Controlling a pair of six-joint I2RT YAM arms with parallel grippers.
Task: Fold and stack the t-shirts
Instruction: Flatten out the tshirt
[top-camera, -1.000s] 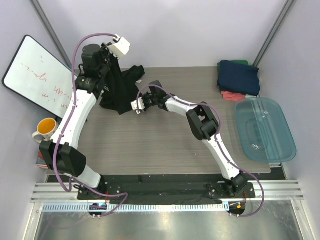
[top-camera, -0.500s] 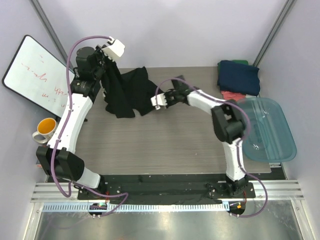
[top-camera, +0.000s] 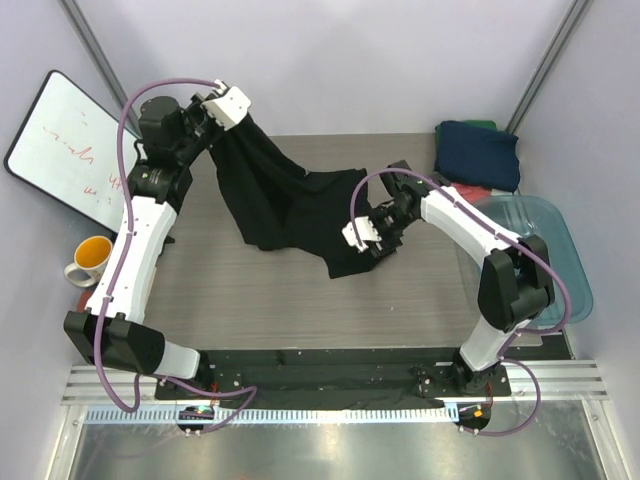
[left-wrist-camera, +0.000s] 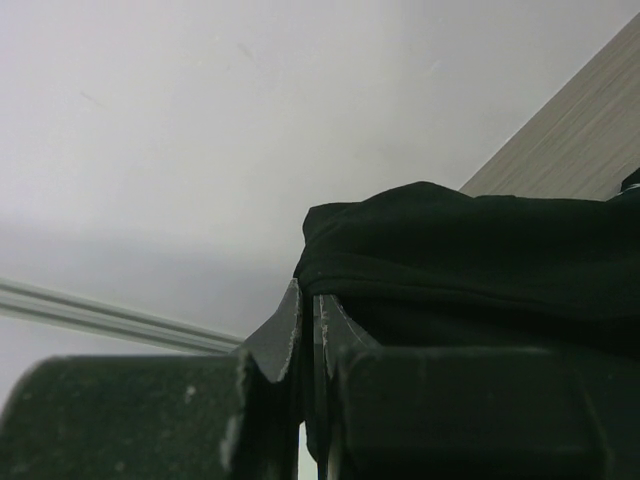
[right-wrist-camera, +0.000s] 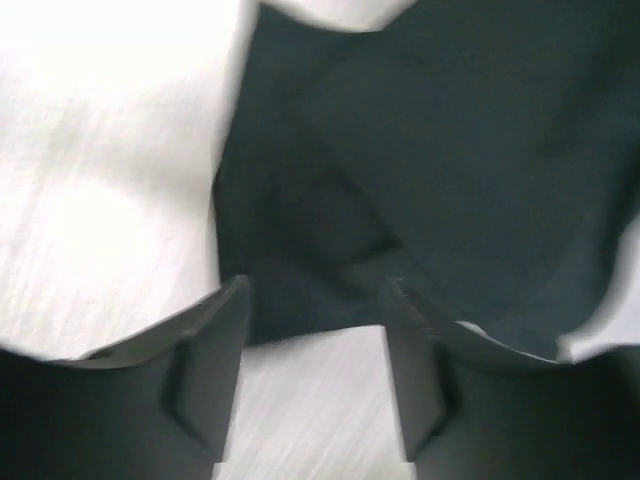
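A black t-shirt (top-camera: 290, 205) hangs from my left gripper (top-camera: 216, 127) at the back left and stretches diagonally down to the table's middle. In the left wrist view the left gripper (left-wrist-camera: 308, 300) is shut on a fold of the black t-shirt (left-wrist-camera: 470, 250). My right gripper (top-camera: 368, 245) sits low at the shirt's lower right corner. In the right wrist view the right gripper (right-wrist-camera: 315, 310) is open, with bare table between its fingers (right-wrist-camera: 215, 345) and the black t-shirt (right-wrist-camera: 400, 150) lying just past the tips. A folded navy t-shirt (top-camera: 478, 152) tops a coral-red t-shirt (top-camera: 462, 190) at the back right.
A translucent blue tub (top-camera: 530, 258) stands at the right edge of the table, just beside the right arm's elbow. A whiteboard (top-camera: 70, 150) leans off the left side, with an orange mug (top-camera: 92, 258) below it. A green edge (top-camera: 482, 124) shows behind the stack.
The right gripper dragged the shirt's corner rightward and nearer, spreading the cloth out, then opened. The left gripper stayed shut on the shirt and shifted slightly left.
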